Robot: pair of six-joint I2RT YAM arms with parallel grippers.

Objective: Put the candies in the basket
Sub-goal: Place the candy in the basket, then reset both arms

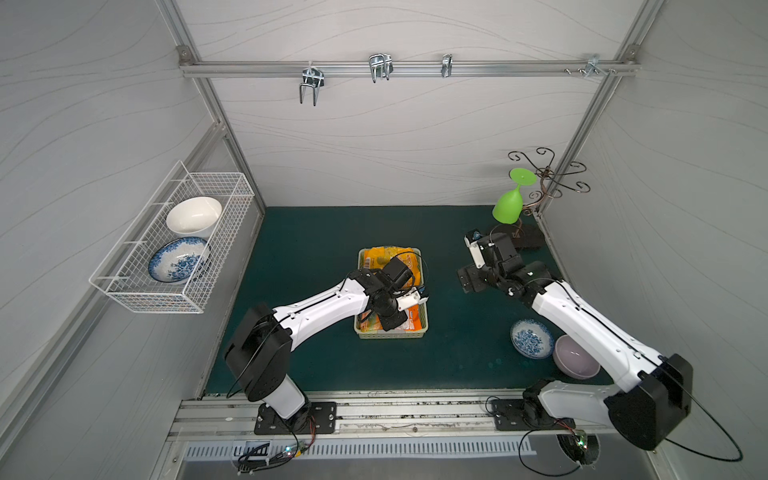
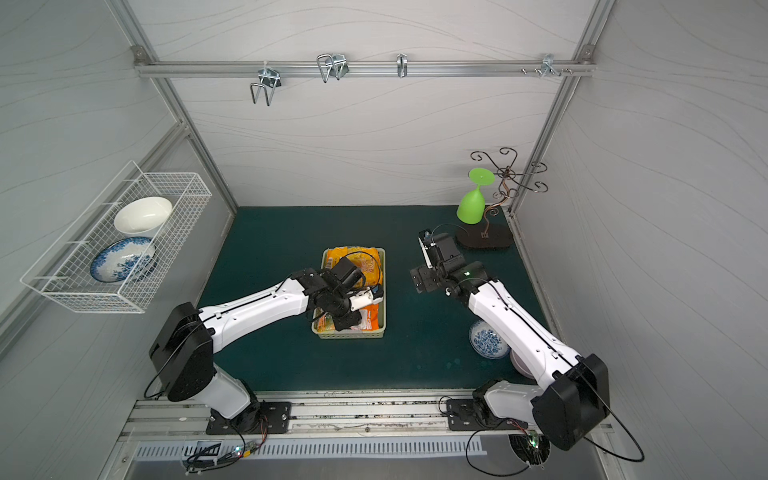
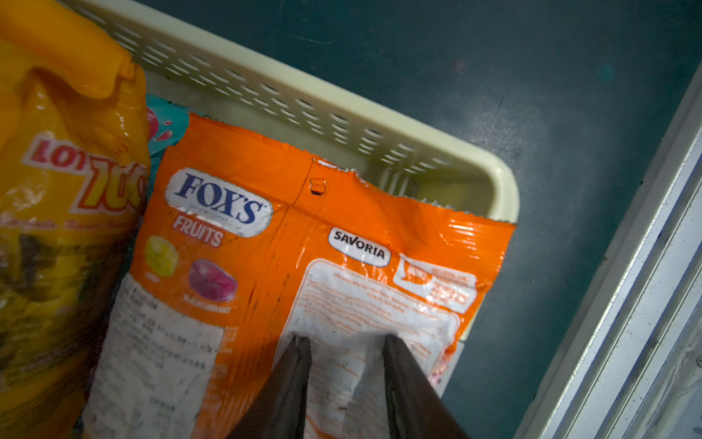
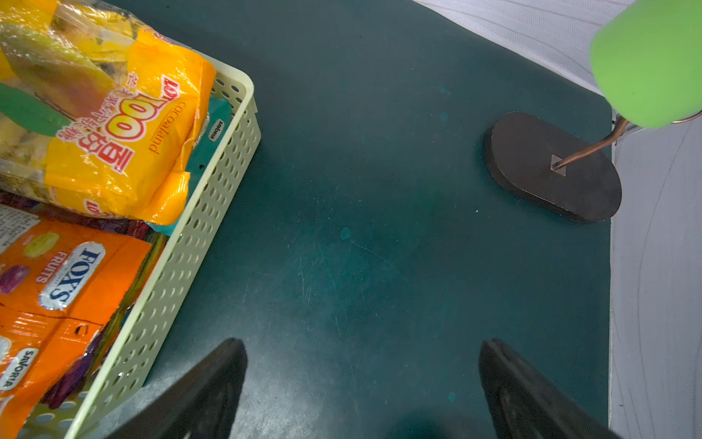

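Note:
The pale yellow-green basket sits mid-mat with several candies in it. In the left wrist view an orange FOX'S bag lies against the basket wall, beside a yellow bag and a teal one. My left gripper hovers just over the orange bag, jaws apart, gripping nothing. My right gripper stands wide open and empty over bare mat, right of the basket. From there I see the yellow bag and orange bag.
An upturned green goblet hangs on a wire rack whose dark base stands at the back right. A blue-patterned dish and lilac bowl lie under the right arm. A white wire basket with two bowls hangs on the left wall.

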